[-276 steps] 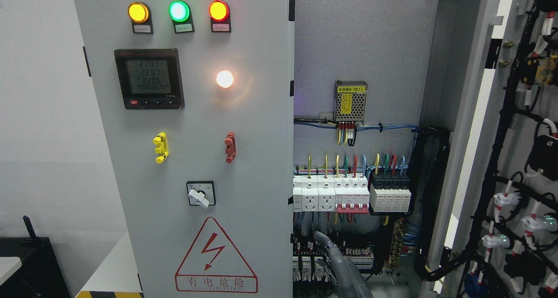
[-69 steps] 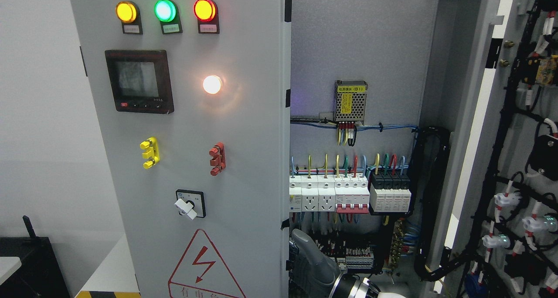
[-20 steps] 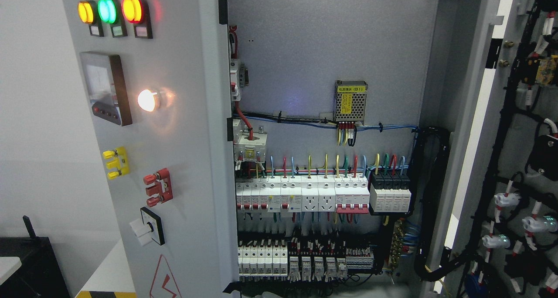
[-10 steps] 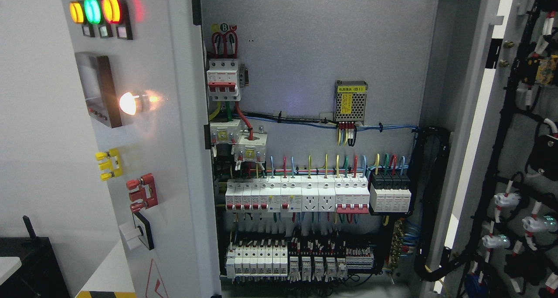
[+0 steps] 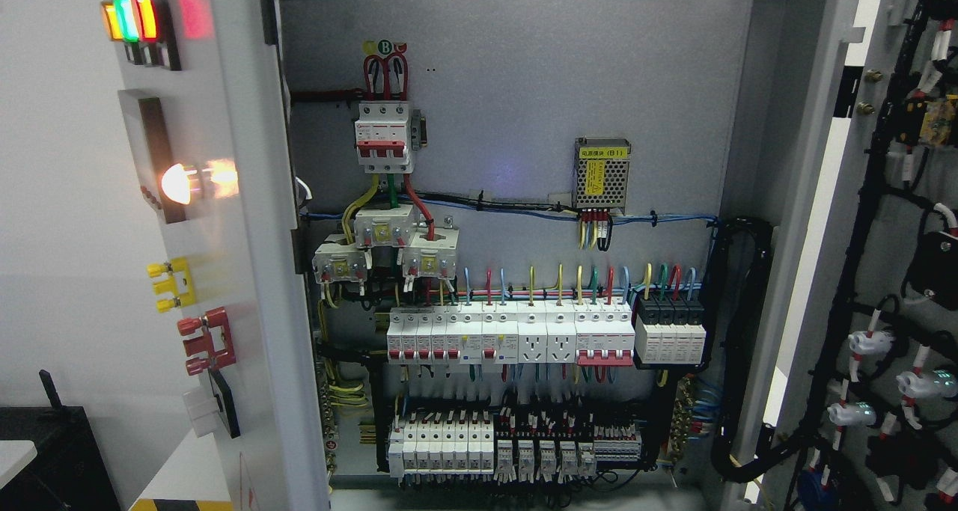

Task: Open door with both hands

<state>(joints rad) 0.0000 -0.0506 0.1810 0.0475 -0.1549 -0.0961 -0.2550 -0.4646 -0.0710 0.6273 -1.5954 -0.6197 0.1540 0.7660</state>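
Observation:
The grey left door (image 5: 247, 271) of the electrical cabinet stands swung far out to the left, seen almost edge-on. Its face carries three lit lamps (image 5: 131, 17), a meter (image 5: 150, 155), a glowing white lamp (image 5: 179, 183), yellow (image 5: 172, 285) and red (image 5: 206, 340) handles and a rotary switch (image 5: 213, 412). The right door (image 5: 883, 256) is wide open at the picture's right, its wired inside showing. Neither of my hands or arms appears in the head view.
Inside the cabinet are a red-and-white main breaker (image 5: 383, 135), rows of white breakers (image 5: 524, 335), a mesh power supply (image 5: 602, 173) and black cable bundles (image 5: 737, 346). A black box (image 5: 52, 451) sits at the lower left by a white wall.
The left door has swung further open to the left, uncovering the main breaker and the left part of the wiring. The grey hand seen at the bottom earlier has left the view.

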